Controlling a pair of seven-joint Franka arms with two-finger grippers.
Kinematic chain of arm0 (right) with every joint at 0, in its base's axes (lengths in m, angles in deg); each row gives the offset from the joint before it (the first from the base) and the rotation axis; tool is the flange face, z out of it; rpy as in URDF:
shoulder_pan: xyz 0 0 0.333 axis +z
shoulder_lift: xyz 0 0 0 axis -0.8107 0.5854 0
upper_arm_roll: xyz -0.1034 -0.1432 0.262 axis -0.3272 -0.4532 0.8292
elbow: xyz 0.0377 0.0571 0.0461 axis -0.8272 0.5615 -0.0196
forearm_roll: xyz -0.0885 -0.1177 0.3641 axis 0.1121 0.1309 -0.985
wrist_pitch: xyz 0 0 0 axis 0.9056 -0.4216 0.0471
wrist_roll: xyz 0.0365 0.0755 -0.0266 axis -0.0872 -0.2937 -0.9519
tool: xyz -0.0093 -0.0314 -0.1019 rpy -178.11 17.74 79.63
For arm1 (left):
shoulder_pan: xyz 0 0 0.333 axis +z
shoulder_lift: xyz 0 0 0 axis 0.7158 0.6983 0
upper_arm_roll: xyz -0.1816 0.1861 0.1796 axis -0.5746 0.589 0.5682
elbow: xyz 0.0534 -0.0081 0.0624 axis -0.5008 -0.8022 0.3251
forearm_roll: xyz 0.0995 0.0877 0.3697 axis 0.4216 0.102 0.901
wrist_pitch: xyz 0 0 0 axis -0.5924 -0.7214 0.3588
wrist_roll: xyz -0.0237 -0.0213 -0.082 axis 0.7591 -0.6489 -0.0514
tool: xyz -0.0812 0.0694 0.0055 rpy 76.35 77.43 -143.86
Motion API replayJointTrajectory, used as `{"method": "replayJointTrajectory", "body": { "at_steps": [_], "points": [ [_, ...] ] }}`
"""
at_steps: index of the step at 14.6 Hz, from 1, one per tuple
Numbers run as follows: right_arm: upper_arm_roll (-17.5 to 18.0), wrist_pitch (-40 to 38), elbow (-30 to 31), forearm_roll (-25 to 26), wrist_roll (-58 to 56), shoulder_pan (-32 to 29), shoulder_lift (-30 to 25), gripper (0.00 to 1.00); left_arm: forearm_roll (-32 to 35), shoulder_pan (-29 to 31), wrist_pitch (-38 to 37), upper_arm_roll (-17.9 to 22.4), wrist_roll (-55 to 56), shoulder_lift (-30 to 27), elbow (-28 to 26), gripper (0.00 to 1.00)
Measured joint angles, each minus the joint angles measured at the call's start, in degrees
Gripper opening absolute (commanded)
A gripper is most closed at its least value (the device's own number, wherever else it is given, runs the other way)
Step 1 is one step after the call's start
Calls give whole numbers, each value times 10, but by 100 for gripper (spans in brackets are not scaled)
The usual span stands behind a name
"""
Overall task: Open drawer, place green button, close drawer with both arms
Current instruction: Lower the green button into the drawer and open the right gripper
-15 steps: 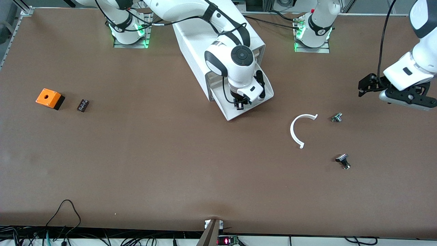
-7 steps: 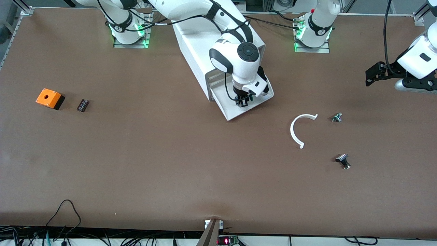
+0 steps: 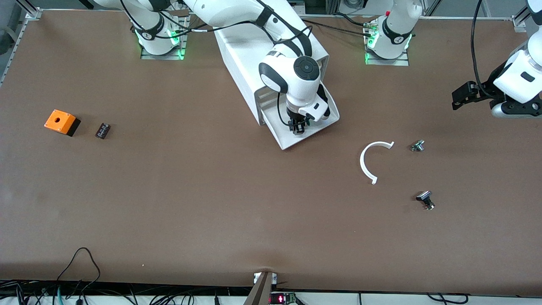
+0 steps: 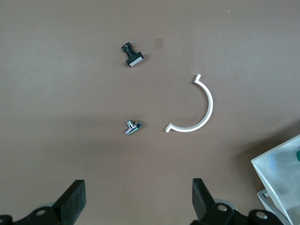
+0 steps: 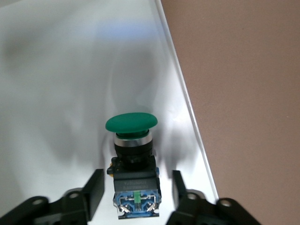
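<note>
Two grippers showing: right gripper is hanging low in the open drawer, fingers apart w/ gaps either side of the button, which is lying on the drawer floor. Left gripper is waiting spread wide over bare table.

Green-capped button, white drawer, orange box

Button in drawer
</note>
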Motion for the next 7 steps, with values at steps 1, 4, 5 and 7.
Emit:
{"method": "replayJointTrajectory", "body": {
  "at_steps": [1, 4, 5, 7],
  "points": [
    [0, 1, -1, 0, 4, 0, -1, 100, 0, 0, 0, 0, 2, 0, 1, 100],
    [-2, 2, -9, -1, 25, -1, -14, 100, 0, 0, 1, 1, 3, 0, 6, 100],
    [-4, 1, -14, -6, 36, -2, -22, 100, 0, 0, 1, 1, 3, 0, 7, 100],
    [-14, -12, -23, -35, 46, -6, -42, 100, 0, 1, 1, 2, 4, 1, 10, 100]
  ]
}}
